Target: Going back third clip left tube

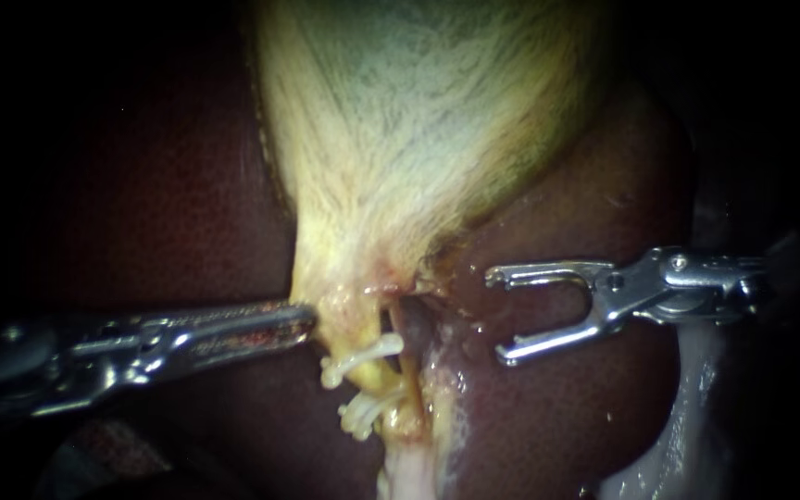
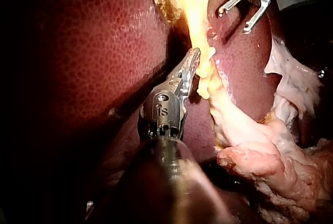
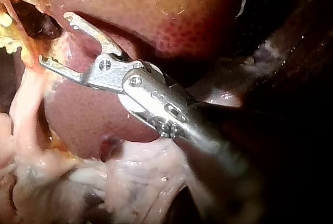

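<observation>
My right instrument [image 1: 497,315] holds its jaws spread wide and empty over bare liver [image 1: 557,407], clear of the tubes, with the open mouth facing them. My left instrument [image 1: 310,319], jaws pressed together, touches the gallbladder [image 1: 391,139] neck just above the uppermost of 3 white clips [image 1: 363,356]. All 3 clips cross the left tube [image 1: 384,375], which runs top to bottom, and their free ends point left.

The left tube [image 1: 384,372] is pale yellow and runs near vertical. Three white clips cross it: the upper clip [image 1: 363,357] sits tilted, the lower two lie just beneath, and the ends of all three project leftward.
</observation>
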Controlling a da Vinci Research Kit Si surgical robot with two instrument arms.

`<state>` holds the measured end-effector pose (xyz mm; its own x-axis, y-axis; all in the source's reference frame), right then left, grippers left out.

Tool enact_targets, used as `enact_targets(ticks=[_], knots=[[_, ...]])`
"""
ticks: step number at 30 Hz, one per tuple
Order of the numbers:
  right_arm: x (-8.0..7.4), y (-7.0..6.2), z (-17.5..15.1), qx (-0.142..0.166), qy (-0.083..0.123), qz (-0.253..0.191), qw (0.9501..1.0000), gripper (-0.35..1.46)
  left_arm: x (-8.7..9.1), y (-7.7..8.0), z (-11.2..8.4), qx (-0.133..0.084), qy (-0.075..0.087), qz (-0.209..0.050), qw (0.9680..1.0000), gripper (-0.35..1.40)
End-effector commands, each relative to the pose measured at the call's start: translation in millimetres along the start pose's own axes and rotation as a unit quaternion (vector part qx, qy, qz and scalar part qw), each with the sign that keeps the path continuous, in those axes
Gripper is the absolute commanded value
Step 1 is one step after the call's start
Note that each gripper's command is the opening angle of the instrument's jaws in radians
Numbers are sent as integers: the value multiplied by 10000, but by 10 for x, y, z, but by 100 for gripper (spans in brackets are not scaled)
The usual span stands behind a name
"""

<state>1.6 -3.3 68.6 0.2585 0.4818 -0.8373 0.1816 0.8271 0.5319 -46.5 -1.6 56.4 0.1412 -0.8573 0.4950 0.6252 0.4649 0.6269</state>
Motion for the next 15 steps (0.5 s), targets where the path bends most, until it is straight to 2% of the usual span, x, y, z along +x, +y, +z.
enact_targets(ticks=[1,6,11,15], knots=[[1,-1,0,1,-1,-6,10000,60,2,1,3,0,-4,4,10000,-23],[2,-2,1,0,-1,-70,10000,60,11,4,24,-6,-33,23,10000,-23],[1,-3,1,-1,-1,-71,10000,60,21,5,46,4,53,52,10000,-23],[2,-4,1,1,0,-72,10000,60,23,4,56,0,79,59,10000,-23]])
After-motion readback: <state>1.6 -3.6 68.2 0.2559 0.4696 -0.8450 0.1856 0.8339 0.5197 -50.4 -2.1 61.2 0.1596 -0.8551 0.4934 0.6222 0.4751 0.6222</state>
